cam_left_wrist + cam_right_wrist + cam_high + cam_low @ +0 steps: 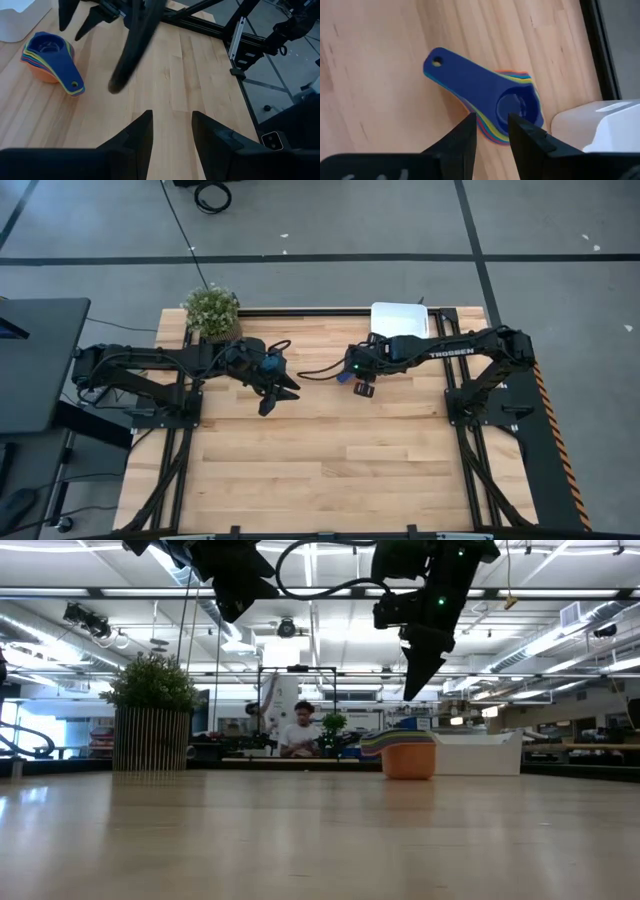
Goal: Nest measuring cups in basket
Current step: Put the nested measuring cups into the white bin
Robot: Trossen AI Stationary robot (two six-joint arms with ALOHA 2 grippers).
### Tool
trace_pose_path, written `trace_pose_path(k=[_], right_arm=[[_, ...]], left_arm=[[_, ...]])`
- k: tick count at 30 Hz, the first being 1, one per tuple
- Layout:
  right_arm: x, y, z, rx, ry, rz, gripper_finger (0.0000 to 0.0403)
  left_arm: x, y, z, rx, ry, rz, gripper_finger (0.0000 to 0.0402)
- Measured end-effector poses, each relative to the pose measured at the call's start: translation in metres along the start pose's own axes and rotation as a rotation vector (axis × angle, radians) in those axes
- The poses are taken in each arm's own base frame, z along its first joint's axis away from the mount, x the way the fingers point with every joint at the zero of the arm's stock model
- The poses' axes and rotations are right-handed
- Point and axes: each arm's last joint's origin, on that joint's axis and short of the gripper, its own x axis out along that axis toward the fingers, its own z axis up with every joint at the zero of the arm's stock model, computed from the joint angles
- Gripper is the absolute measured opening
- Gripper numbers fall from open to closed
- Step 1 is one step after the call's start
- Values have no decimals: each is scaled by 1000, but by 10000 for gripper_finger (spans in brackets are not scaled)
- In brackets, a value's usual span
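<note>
One stack of measuring cups (490, 102) stands on the wooden table (330, 460), already nested one inside the other, with the dark blue cup on top and the orange one at the bottom. The stack is just beside the white basket (400, 318) but not in it, so I judge the nesting is done and the move into the basket is what remains.

My right gripper (364, 387) hangs above the table, close to the stack. In the right wrist view its two fingers stand a little apart, a narrow gap, with nothing between them, and they look down on the blue handles, which fan out together away from the basket. I think the gripper is placed there because the handles are the easiest part to pinch: they are flat and thin, and they lie on one another, so one grasp may lift all the cups. The risk, in my opinion, is that only the upper handles are caught and the lower cups stay behind.

My left gripper (275, 395) waits over the middle of the table, well apart from the cups, near the potted plant (211, 311). Its fingers are open and empty. It keeps the way free for the right arm.
</note>
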Motion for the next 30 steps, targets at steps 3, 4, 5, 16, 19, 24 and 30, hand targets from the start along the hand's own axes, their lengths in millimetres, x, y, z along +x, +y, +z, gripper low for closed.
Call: trace_pose_path(k=[3, 4, 5, 16, 19, 24, 30], right_arm=[[0, 0, -1, 1, 7, -32, 117], [0, 0, -1, 0, 8, -36, 117], [0, 0, -1, -4, 8, -35, 117], [0, 3, 0, 10, 2, 51, 137], [0, 3, 1, 12, -10, 54, 160], [0, 3, 1, 10, -9, 52, 213], [0, 4, 4, 44, -35, 84, 276]], left_arm=[[0, 0, 0, 0, 0, 0, 142], [0, 0, 0, 0, 0, 0, 142], [0, 0, 0, 0, 0, 0, 142], [0, 0, 0, 0, 0, 0, 142], [0, 0, 0, 0, 0, 0, 142], [0, 0, 0, 0, 0, 0, 142], [0, 0, 0, 0, 0, 0, 142]])
